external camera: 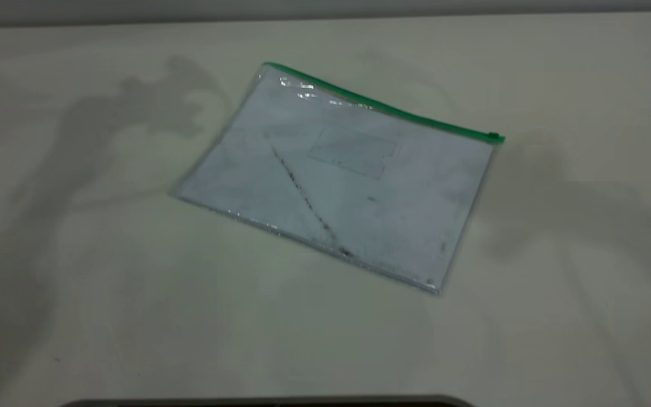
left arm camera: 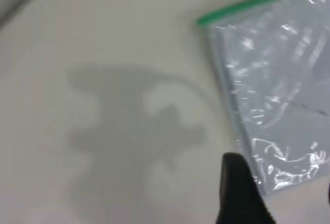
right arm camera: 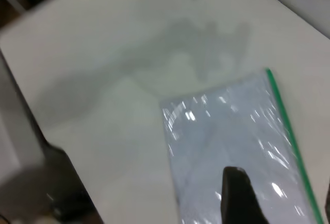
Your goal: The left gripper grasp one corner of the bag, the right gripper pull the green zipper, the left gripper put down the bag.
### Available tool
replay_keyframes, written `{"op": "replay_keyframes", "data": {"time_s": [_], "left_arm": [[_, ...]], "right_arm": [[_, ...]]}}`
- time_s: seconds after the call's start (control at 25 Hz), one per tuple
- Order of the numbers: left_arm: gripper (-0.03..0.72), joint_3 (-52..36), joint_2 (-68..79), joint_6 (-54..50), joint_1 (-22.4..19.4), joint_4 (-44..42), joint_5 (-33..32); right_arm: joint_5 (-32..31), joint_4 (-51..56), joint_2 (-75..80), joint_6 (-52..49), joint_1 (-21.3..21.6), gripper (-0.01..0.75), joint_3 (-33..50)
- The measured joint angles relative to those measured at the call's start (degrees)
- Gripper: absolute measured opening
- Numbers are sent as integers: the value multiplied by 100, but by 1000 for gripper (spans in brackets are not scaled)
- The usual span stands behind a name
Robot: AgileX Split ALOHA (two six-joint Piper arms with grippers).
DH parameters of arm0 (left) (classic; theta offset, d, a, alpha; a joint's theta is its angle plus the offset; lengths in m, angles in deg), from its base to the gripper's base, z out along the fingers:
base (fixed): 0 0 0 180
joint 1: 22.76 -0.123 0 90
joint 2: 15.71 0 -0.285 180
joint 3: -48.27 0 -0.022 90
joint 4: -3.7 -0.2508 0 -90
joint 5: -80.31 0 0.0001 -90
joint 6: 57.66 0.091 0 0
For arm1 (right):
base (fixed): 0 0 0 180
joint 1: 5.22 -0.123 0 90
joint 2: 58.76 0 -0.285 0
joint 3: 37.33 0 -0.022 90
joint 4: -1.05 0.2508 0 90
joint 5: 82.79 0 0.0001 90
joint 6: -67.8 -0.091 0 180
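On wrist views only — gripper [left arm camera: 278, 198] fingers.

Bag [left arm camera: 278, 95] lies flat on bench [left arm camera: 103, 33], green zipper [left arm camera: 258, 0] along its far edge. One dark finger [left arm camera: 240, 193] of left end effector hangs high above bench. Arm shadow falls on bench, apart from bag.
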Motion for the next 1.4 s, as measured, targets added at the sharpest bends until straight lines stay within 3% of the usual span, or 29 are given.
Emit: {"op": "replay_keyframes", "data": {"time_s": [0.24, 0.48, 0.76, 1.04, 1.4], "left_arm": [[468, -56, -1161, -1346, -3, -602, 0], [466, -791, -2907, -1570, -3, -757, 0], [467, -3259, -4820, -1702, -3, -1030, 0], [467, -5915, -5965, -2017, -3, -957, 0], [467, -9048, -7645, -2331, -3, -784, 26]], "right_arm": [[-20, -2250, -1300, -2722, -506, 438, 330], [-20, -2983, -3006, -3537, -603, 438, 2089], [2, -3573, -4794, -4245, -603, 438, 4431], [677, -4016, -6027, -4518, -603, 438, 6389], [684, -4127, -6414, -4538, -603, 438, 6679]]}}
